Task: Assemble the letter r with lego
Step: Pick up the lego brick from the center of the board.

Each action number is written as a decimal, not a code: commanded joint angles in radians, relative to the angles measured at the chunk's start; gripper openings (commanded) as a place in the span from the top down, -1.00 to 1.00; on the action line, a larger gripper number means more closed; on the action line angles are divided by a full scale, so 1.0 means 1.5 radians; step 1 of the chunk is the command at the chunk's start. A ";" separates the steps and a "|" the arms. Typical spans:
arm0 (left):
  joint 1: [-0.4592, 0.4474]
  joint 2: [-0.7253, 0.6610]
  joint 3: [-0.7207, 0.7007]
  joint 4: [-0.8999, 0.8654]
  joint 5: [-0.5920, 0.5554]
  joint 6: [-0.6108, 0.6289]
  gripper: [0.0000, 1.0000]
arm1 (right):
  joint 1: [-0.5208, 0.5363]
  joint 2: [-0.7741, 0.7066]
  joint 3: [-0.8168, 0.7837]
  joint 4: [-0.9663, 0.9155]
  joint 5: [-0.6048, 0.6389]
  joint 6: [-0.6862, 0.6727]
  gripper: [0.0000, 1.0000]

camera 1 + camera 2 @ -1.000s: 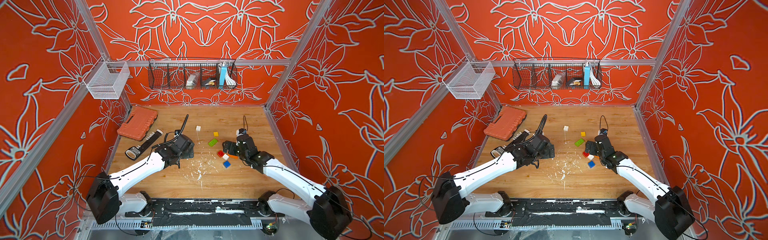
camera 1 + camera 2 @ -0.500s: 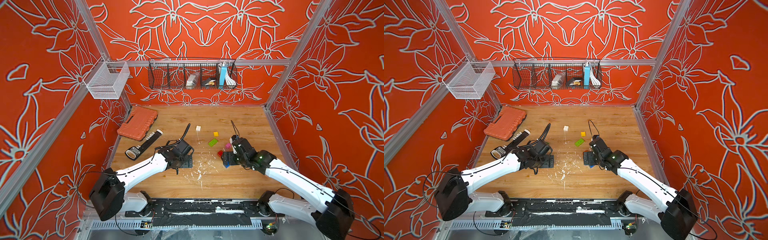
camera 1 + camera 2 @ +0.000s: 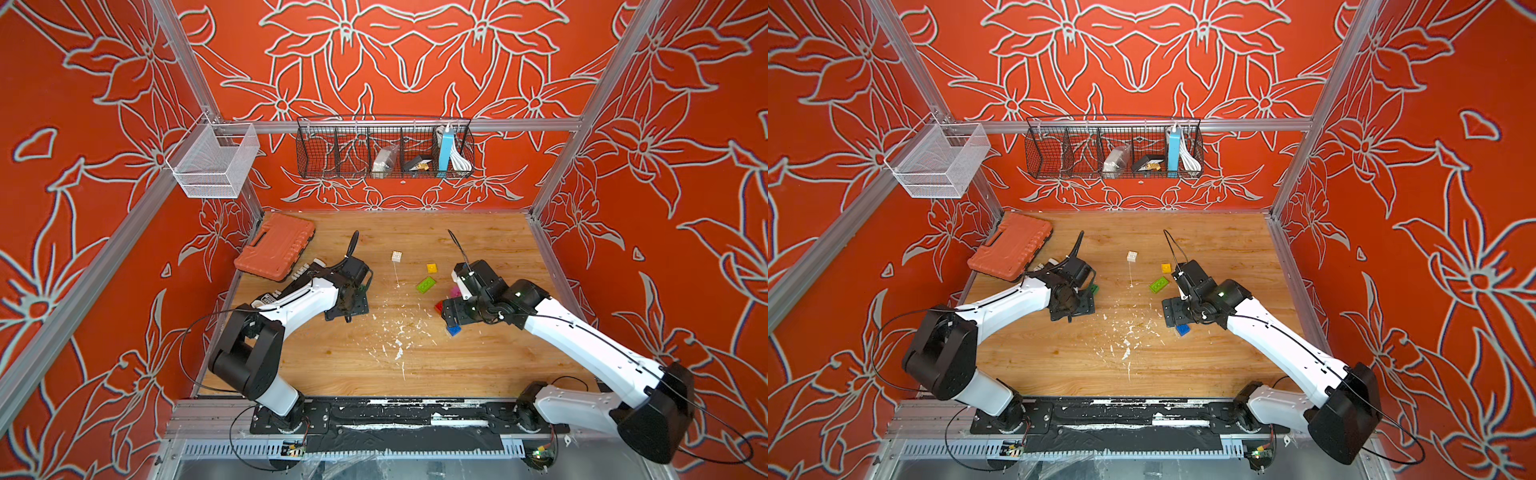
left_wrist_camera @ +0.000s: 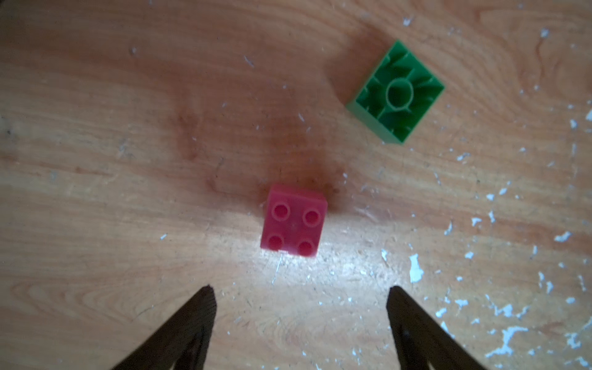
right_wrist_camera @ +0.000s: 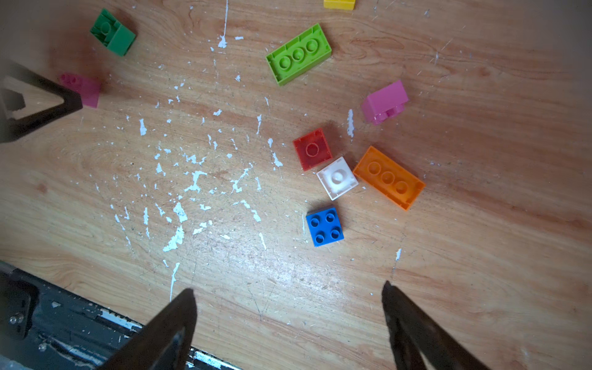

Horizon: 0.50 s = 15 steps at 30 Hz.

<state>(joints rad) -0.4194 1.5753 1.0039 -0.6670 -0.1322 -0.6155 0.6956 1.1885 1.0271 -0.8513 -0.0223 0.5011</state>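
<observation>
Nothing joined yet: lego bricks (image 5: 338,177) lie single and scattered on the surface (image 3: 332,365). Left gripper (image 4: 300,290) has jaws apart, empty, pink brick (image 4: 293,221) just ahead. Right gripper (image 5: 287,288) has jaws wide, empty, near blue brick (image 5: 324,226) — whole letter left to build.

The yellow brick (image 5: 339,4) is cut off by the wrist view's edge, and from above the right arm (image 3: 524,297) covers most of the red brick (image 3: 438,306).
</observation>
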 commanded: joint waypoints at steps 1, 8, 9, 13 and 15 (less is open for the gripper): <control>0.020 0.031 0.021 0.000 0.008 0.035 -0.57 | 0.001 -0.007 0.017 -0.016 -0.025 -0.015 -0.83; 0.046 0.091 0.051 -0.006 0.022 0.075 -0.37 | 0.001 -0.035 0.005 0.008 -0.065 0.001 -0.76; 0.051 0.094 0.050 -0.002 0.025 0.079 -0.33 | 0.001 -0.041 0.002 0.016 -0.073 0.000 -0.76; 0.064 0.110 0.056 0.006 0.050 0.094 -0.22 | 0.001 -0.066 -0.014 0.059 -0.110 -0.004 -0.74; 0.065 0.119 0.060 0.009 0.064 0.099 -0.17 | 0.001 -0.076 -0.019 0.071 -0.123 -0.005 -0.74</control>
<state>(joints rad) -0.3267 1.7317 1.0695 -0.6575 -0.0757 -0.4976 0.6952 1.0981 1.0180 -0.7879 -0.1555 0.4957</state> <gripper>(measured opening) 0.591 0.870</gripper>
